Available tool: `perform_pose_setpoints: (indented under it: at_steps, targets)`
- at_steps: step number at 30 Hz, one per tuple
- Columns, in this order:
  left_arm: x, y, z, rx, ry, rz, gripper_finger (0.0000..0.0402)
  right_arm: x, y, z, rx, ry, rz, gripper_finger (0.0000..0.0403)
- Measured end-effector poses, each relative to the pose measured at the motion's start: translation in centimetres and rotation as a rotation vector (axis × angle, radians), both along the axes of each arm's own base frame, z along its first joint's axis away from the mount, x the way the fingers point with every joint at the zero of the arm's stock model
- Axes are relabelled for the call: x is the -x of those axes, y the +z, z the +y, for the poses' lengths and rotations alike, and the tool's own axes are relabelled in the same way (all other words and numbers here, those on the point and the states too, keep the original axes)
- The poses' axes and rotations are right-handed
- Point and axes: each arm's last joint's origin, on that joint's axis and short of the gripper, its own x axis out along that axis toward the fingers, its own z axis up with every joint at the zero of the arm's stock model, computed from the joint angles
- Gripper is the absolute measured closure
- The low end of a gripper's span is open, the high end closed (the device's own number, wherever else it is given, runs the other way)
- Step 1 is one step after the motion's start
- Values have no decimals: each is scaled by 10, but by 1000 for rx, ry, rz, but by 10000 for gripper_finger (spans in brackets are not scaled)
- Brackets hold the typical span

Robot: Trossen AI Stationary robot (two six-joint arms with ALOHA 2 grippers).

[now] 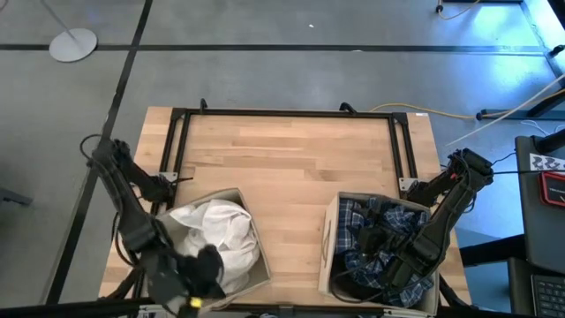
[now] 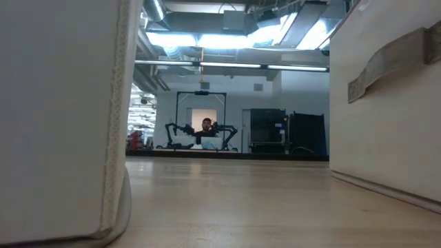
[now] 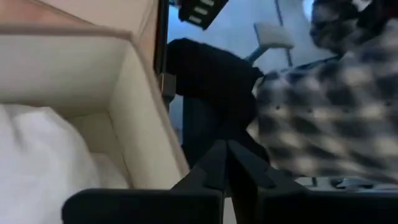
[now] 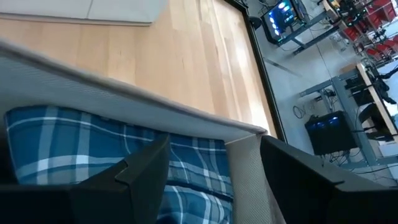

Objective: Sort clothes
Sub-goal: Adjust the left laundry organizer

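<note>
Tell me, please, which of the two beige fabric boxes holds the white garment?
The left box, under the left gripper, holds the white garment. The right box holds the plaid shirt and dark clothes instead.

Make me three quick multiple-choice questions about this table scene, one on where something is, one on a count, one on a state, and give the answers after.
1. Where is the white garment?
A. In the left box
B. In the right box
C. On the bare tabletop

2. How many fabric boxes stand on the table?
A. One
B. Two
C. Three

3. How do the right claw's fingers stand?
A. Shut on the plaid shirt
B. Shut on nothing
C. Open

Answers:
1. A, the high view shows it piled in the left box.
2. B, one box on each side, the right box holding the plaid shirt.
3. C, the right wrist view shows a wide gap between its fingers, above the plaid.
</note>
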Motion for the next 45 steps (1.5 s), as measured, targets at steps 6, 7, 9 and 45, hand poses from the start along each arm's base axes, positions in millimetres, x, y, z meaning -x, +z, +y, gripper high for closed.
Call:
perform_pose_setpoints:
  at_steps: [6,7,9,45]
  targets:
    - [-23,0,-35,-42,20,73,401,0,0,0,6,3,0,150]
    - [-27,-1,-42,-43,18,78,401,0,0,0,6,3,0,150]
    - [-33,-3,-56,-31,23,96,401,0,0,0,1,2,-2,150]
    - [82,-63,-90,-169,588,994,401,-3,0,4,-55,4,-13,150]
